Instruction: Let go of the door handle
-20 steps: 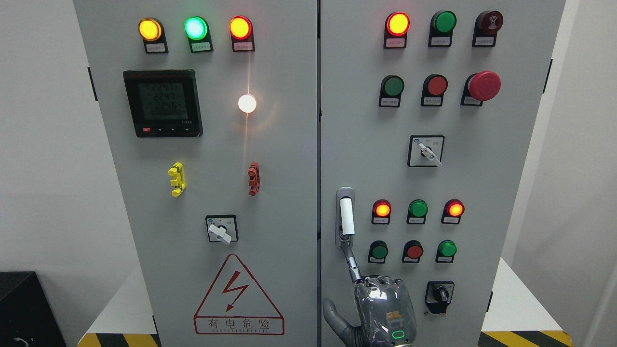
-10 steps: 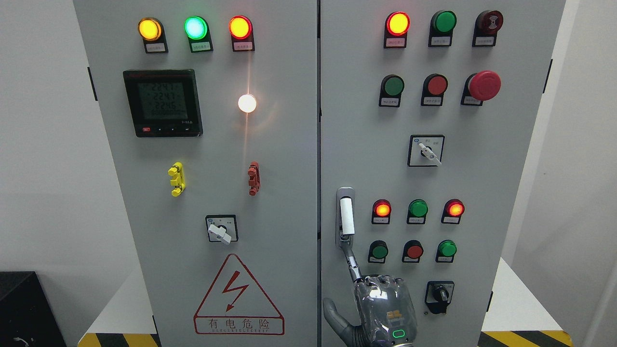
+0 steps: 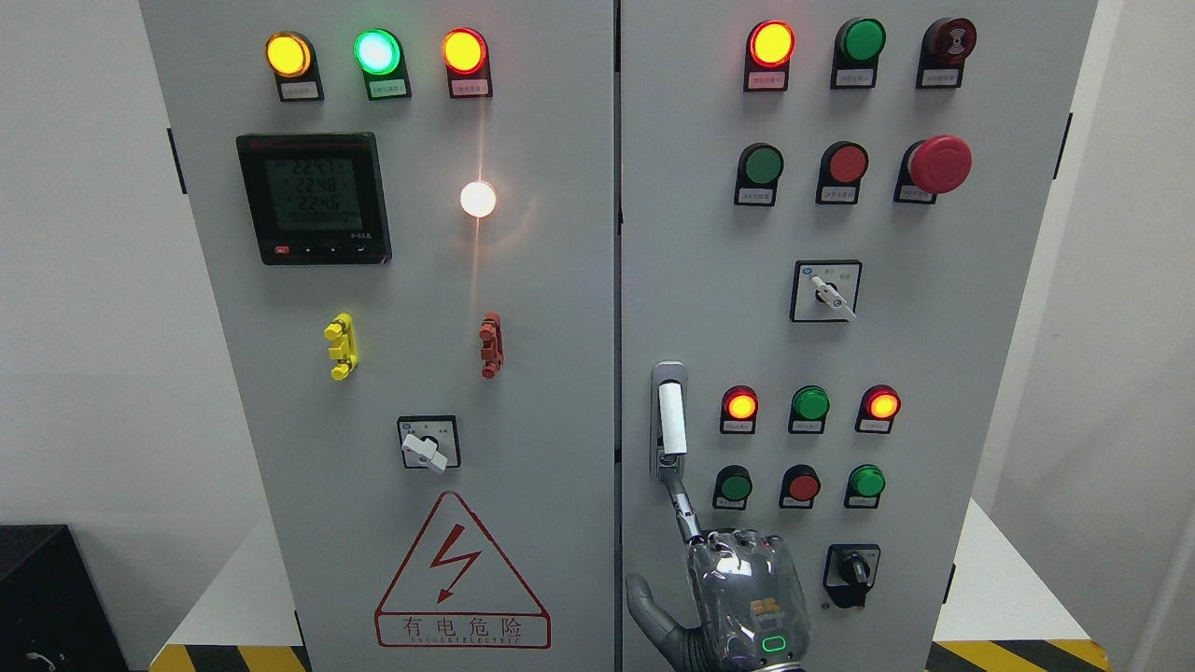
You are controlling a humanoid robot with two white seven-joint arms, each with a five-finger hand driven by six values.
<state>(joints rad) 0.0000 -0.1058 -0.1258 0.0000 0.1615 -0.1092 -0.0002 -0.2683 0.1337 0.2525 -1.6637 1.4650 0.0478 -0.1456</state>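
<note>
So the whole view is basically this big grey control cabinet (image 3: 523, 280), two doors side by side with a seam down the middle. The left door has a dark meter display (image 3: 313, 198), a lit white lamp (image 3: 478, 199) and a red lightning warning triangle (image 3: 462, 571) low down. The right door is packed with pilot lights and buttons, plus a fat red emergency stop (image 3: 938, 164) up top.

The door handle (image 3: 670, 420) sits on the right door, just right of the seam, about mid-height going lower. It's a slim white lever in a metal recess, and its long axis runs straight up and down.

Only one hand shows, the right hand (image 3: 742, 597), coming up from the bottom edge right of the middle. The left one isn't visible at all. Its index finger (image 3: 681, 504) is stretched out, pointing up and a bit left, with the tip touching the bottom end of the handle. The other fingers look curled in at the knuckles and the thumb (image 3: 649, 611) hangs off to the left. It isn't wrapped around anything, just that one fingertip hooked or pressed at the handle's foot.

So the handle lies directly above and slightly left of the knuckles. My guess is that letting go means drawing that finger down and toward the robot, along the handle's own line.
</note>
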